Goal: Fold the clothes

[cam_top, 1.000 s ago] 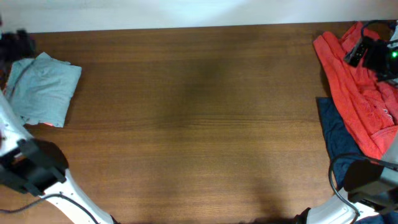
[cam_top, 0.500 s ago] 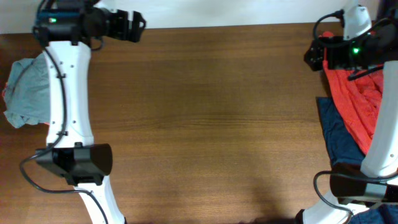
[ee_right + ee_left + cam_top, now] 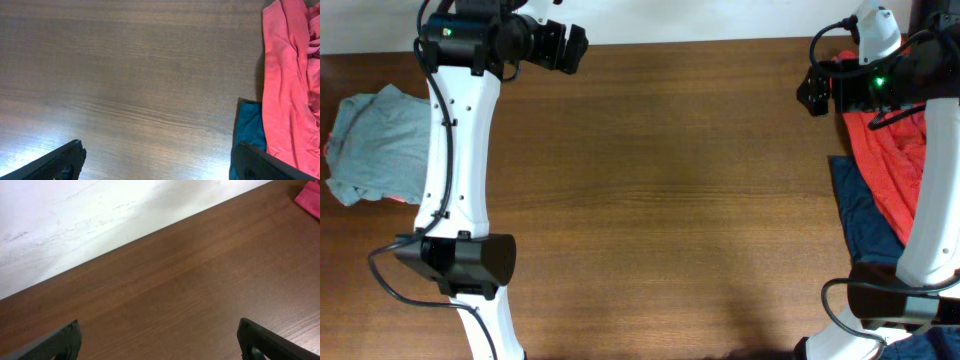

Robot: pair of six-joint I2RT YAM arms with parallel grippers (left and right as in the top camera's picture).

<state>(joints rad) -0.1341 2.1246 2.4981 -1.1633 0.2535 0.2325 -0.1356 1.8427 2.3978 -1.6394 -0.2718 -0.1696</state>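
Observation:
A folded pale blue-green T-shirt (image 3: 378,145) lies at the table's left edge, with a bit of salmon-pink cloth showing under it. An orange-red garment (image 3: 892,170) lies crumpled at the right edge over a navy one (image 3: 865,228); both also show in the right wrist view, orange-red (image 3: 287,85) and navy (image 3: 248,125). My left gripper (image 3: 575,47) is raised near the far edge of the table, left of centre, open and empty, its fingers (image 3: 160,340) wide apart over bare wood. My right gripper (image 3: 808,95) is raised left of the orange-red garment, open and empty (image 3: 157,162).
The brown wooden table (image 3: 660,200) ends at a white wall (image 3: 75,220) along its far edge. A corner of pink cloth (image 3: 309,197) shows at the upper right of the left wrist view.
Both arms have moved inward from the far corners along the far edge of the table, rising a little. In the last half second the left gripper moved a little right and the right gripper a little left.

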